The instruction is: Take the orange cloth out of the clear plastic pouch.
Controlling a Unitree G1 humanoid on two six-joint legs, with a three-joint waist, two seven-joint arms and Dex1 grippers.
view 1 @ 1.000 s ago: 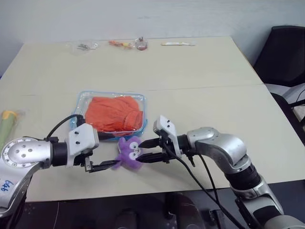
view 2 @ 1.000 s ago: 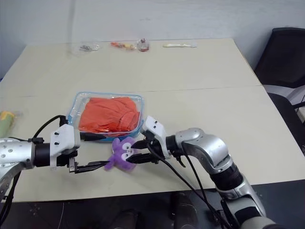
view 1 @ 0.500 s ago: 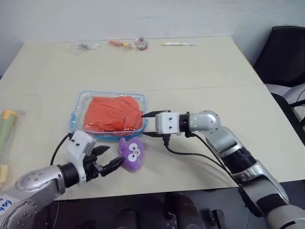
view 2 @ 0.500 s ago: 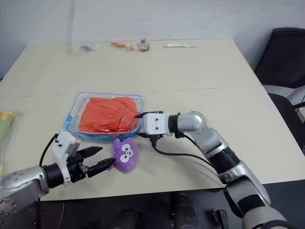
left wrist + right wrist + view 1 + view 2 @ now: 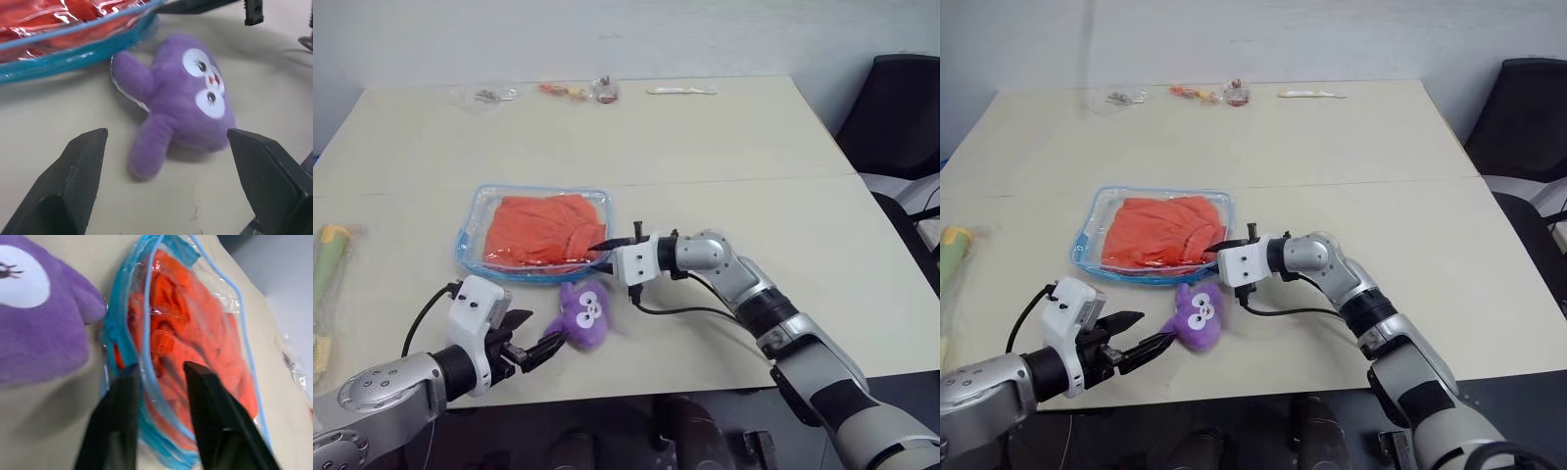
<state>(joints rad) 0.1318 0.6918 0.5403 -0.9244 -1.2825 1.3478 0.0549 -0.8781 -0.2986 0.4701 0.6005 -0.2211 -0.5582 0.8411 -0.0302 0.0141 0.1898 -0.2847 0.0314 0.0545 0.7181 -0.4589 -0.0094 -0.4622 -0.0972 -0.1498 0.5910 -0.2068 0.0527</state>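
The clear plastic pouch [image 5: 475, 223], trimmed in blue, lies flat on the table with the orange cloth [image 5: 543, 230] inside it. My right gripper [image 5: 604, 246] reaches in from the right to the pouch's near right corner. In the right wrist view the right gripper [image 5: 161, 369] has the blue edge [image 5: 146, 338] between its two narrowing fingers, not yet pinched. My left gripper [image 5: 536, 335] hovers open near the table's front edge, pointing at a purple plush toy [image 5: 587, 313]. The left wrist view shows the toy [image 5: 188, 112] just beyond the spread fingers [image 5: 80, 171], untouched.
Small clear bags [image 5: 494, 94], an orange item [image 5: 558, 90] and a white stick [image 5: 680, 89] lie along the far edge. A green and yellow object [image 5: 328, 259] sits at the left edge. A black chair [image 5: 896, 108] stands at the right. The right gripper's cable [image 5: 680, 311] loops over the table.
My right gripper left the plush toy, rolled, moved to the pouch's corner and narrowed its fingers on the edge. My left gripper drew back from the toy and rolled, still open.
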